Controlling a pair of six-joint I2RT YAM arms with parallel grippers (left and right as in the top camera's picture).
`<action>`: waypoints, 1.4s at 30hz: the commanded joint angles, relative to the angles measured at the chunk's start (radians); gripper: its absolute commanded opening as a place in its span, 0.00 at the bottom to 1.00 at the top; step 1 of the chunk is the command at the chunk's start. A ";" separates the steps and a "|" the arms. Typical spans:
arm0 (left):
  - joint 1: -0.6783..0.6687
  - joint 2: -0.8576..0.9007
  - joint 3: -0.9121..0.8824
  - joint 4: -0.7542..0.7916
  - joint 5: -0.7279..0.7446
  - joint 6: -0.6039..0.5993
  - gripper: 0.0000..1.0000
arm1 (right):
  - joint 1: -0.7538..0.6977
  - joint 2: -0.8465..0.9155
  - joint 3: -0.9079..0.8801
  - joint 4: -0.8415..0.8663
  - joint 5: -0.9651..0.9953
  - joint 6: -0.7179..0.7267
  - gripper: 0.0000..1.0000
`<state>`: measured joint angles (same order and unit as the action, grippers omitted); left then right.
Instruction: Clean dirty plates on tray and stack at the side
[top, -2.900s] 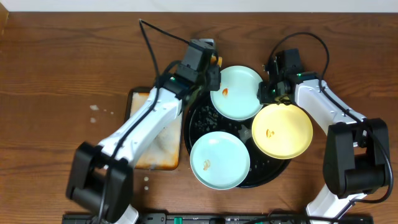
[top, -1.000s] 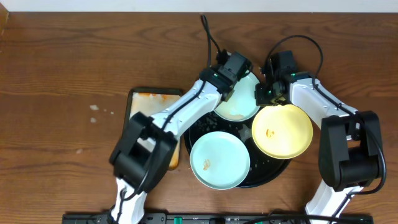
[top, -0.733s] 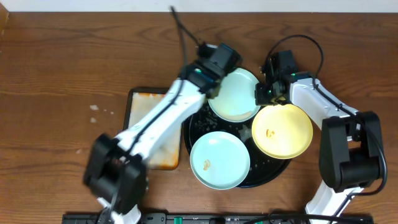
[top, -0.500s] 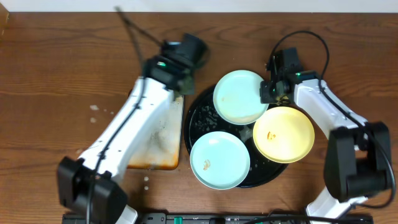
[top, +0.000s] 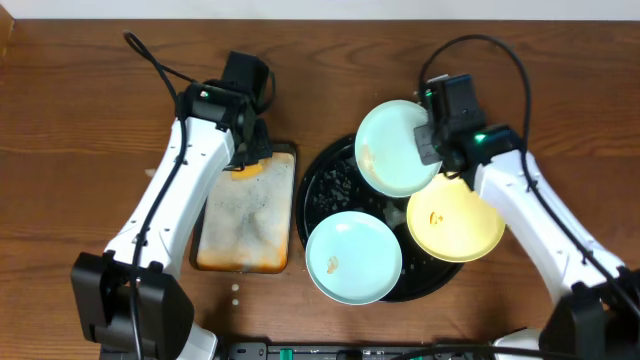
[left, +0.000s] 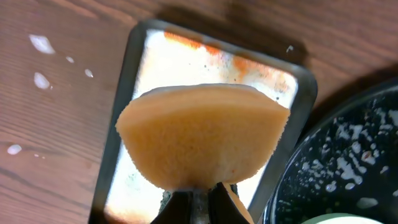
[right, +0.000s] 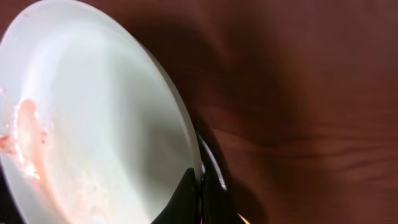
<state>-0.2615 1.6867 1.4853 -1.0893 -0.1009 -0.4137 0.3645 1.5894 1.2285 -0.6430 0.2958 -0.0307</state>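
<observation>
Soft, even light leaves the overhead view sharp, shadows faint. The right wrist view is dim, its plate (right: 93, 124) blurred close-up; the sponge (left: 199, 134) looks soft-focused.

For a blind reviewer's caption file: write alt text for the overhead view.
Right tool grips a smeared mint plate by its rim over a foamy black tray, where a second mint plate and a yellow plate lie. Left tool holds an orange sponge over a soapy metal pan.
</observation>
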 joint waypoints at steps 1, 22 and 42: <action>0.006 -0.006 -0.030 0.007 0.016 0.020 0.08 | 0.090 -0.047 0.001 -0.004 0.270 -0.082 0.01; 0.026 -0.006 -0.076 0.030 0.016 0.020 0.08 | 0.431 -0.050 0.001 -0.002 0.818 -0.127 0.01; -0.113 -0.002 -0.077 0.304 0.439 0.170 0.08 | 0.060 -0.027 -0.001 -0.143 0.028 0.375 0.01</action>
<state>-0.3115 1.6867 1.4128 -0.8101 0.2829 -0.2714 0.4385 1.5566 1.2278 -0.7834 0.4313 0.2527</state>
